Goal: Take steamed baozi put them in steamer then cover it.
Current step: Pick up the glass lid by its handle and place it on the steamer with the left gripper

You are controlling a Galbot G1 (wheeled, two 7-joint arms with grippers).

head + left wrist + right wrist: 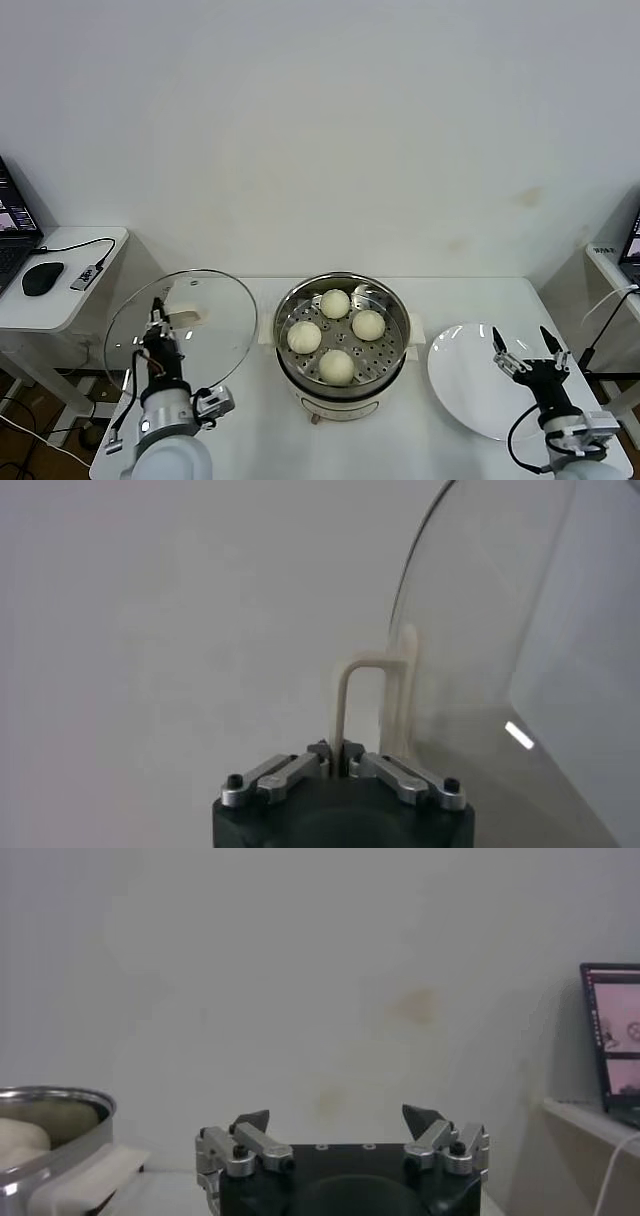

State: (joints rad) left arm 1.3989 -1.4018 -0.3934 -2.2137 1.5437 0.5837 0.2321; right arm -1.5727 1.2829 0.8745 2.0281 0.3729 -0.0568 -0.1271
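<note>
Four steamed baozi (336,335) sit inside your uncovered steamer (342,391) mid-surface in the head view. Your left wrist view shows the left gripper (338,754) fingers clamped on the cover (490,630) handle. Right wrist view: right gripper (339,1119) fingers spread, empty, near the plate (470,385).

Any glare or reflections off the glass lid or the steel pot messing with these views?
Head view: glass lid shows only a faint sheen, table readable through it; steamer rim has bright highlights, four baozi stay clear. Left wrist view: one small bright glint on the glass, handle sharp. Right wrist view: soft, pot rim blurry at the edge.
</note>
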